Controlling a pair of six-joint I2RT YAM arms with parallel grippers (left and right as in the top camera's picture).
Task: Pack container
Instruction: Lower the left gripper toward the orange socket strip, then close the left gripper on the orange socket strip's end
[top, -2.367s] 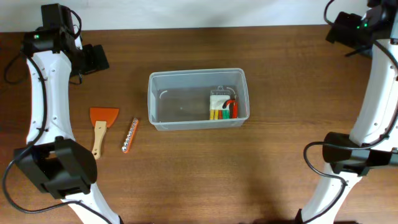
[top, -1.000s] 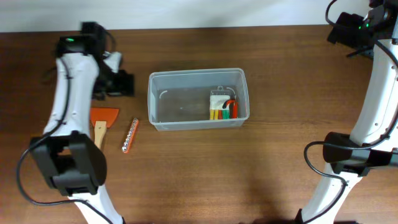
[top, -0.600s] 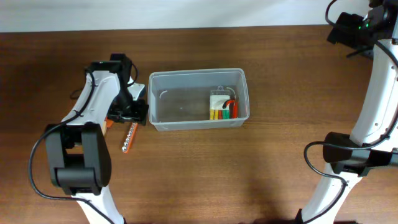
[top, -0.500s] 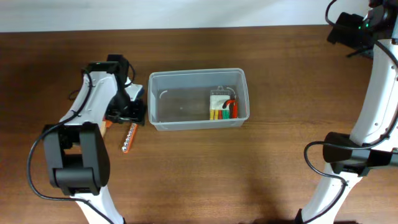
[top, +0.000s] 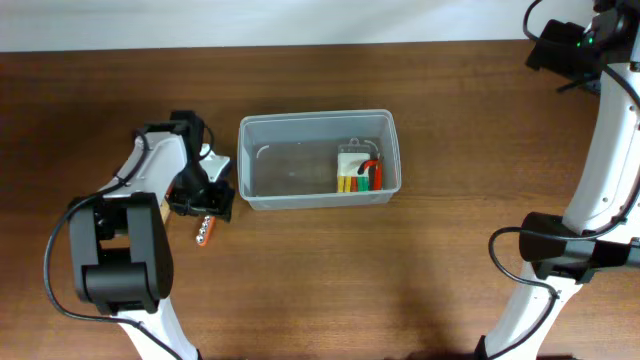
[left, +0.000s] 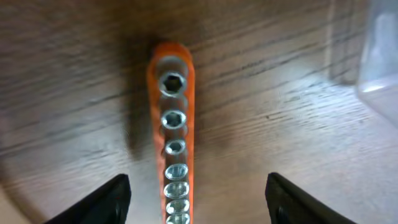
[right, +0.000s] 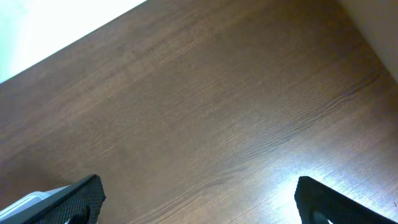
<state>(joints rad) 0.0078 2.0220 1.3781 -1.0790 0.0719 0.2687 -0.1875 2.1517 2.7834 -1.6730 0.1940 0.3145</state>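
The clear plastic container (top: 315, 117) stands mid-table with a small pack of coloured pieces (top: 358, 173) in its right end. My left gripper (top: 204, 203) is low beside the container's left wall, over an orange rail of metal sockets (top: 204, 234). In the left wrist view the rail (left: 173, 130) lies on the wood between my open fingers (left: 198, 205), untouched; the container's corner (left: 380, 56) shows at the right. My right gripper (right: 199, 199) is open and empty, high over the far right corner (top: 575, 45).
An orange scraper with a wooden handle (top: 160, 207) lies left of the socket rail, mostly hidden under my left arm. The right arm's base (top: 560, 255) stands at the table's right side. A pale corner (right: 28, 202) shows at the right wrist view's lower left.
My left arm swung from the far-left back of the table toward the container and came down over the socket rail. The right arm has not moved.
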